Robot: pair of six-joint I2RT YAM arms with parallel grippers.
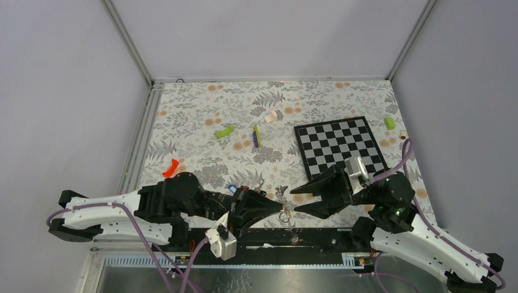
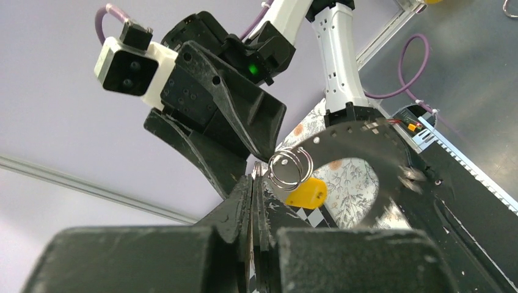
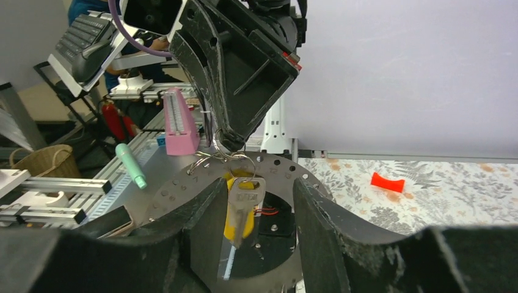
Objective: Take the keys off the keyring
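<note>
Floral tabletop [image 1: 201, 116]; left tool [image 1: 278, 207] clamped on keyring [image 3: 177, 183], arm raised; right tool [image 1: 295, 200] spread open around key [image 3: 244, 204].

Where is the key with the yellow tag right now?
In the right wrist view, the yellow-tagged key hangs between the open jaws of the right gripper, dangling from the keyring held just above by the left gripper.
</note>
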